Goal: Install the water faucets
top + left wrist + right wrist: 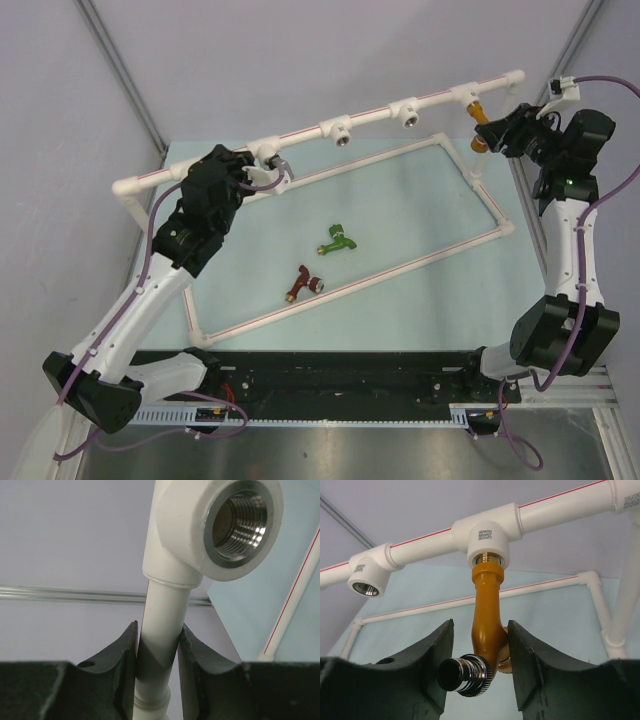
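The orange-yellow faucet (480,125) hangs with its threaded end in the rightmost tee socket (487,535) of the white pipe frame (385,118). My right gripper (480,645) is closing around the orange-yellow faucet (487,610); its chrome spout lies against the left finger and its handle side against the right finger. My left gripper (157,647) is shut on the white pipe (162,615) just below an empty silver-ringed socket (240,522). The green faucet (338,240) and the dark red-brown faucet (303,285) lie loose on the mat.
Two more empty sockets (342,132) (408,112) sit along the raised top pipe. The frame's lower rectangle of pipe (400,270) lies on the teal mat around the loose faucets. Grey walls close in the back and both sides.
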Controlling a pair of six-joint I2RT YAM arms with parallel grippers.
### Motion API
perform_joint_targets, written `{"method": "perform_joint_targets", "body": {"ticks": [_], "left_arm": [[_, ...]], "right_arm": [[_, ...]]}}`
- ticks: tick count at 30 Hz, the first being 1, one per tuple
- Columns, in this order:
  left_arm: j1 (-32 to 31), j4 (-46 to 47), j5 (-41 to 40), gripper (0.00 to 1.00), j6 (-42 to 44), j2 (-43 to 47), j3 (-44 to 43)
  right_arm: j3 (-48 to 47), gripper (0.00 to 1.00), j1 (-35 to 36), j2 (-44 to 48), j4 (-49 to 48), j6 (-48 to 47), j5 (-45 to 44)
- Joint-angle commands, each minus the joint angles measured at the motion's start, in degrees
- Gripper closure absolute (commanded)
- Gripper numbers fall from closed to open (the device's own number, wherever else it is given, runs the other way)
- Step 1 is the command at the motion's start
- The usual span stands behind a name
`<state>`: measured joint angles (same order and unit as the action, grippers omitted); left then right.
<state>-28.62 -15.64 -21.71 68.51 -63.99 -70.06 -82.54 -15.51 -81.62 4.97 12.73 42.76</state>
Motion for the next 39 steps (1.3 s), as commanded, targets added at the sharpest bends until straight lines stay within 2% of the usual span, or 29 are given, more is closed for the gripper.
{"method": "perform_joint_targets", "body": {"ticks": [1,10,13,15,16,18,19,21,22,24,30,39], "left_arm": [[-0.2,-0.9,1.4,1.0,-5.1,1.8,-1.2],[-0.2,-0.9,1.5,1.0,-5.0,2.0,-1.2],[-0.2,-0.9,1.5,1.0,-5.1,1.9,-1.3],[-0.2,-1.0,1.5,1.0,-5.0,1.9,-1.3],[-0.2,-1.0,1.5,1.0,-5.0,1.9,-1.3],[-0.2,-1.0,1.5,1.0,-5.1,1.9,-1.3],[-0.2,-1.0,1.5,1.0,-5.1,1.9,-1.3],[-0.2,-1.0,1.5,1.0,-5.1,1.9,-1.3],[-0.2,-1.1,1.5,1.0,-5.1,1.9,-1.3],[-0.2,-1.1,1.5,1.0,-5.1,2.0,-1.3],[-0.2,-1.2,1.5,1.0,-5.2,1.9,-1.4],[-0.2,-1.4,1.6,1.0,-5.4,2.4,-1.5]], "right_arm": [[-1.7,0.56,0.4,-0.7,-6.9,11.5,5.7],[1.3,0.91,-1.7,-1.5,-15.0,29.2,5.4],[3.3,0.97,-2.7,-2.0,-18.8,37.5,5.7],[4.6,0.96,-3.0,-2.2,-22.9,42.4,6.4],[5.1,0.84,-3.1,-2.2,-23.7,42.6,6.4],[5.2,0.68,-3.0,-1.5,-23.2,40.3,5.8],[5.3,0.53,-2.9,-1.1,-22.9,39.1,5.6],[5.3,0.4,-2.7,0.1,-22.2,36.5,5.8],[5.3,0.3,-2.6,0.4,-21.9,35.8,5.9],[5.5,0.2,-2.5,1.6,-20.6,33.5,5.9],[7.4,0.08,-2.2,4.5,-16.3,27.6,2.9],[15.6,0.02,0.6,7.2,-19.3,22.2,-1.5]]}}
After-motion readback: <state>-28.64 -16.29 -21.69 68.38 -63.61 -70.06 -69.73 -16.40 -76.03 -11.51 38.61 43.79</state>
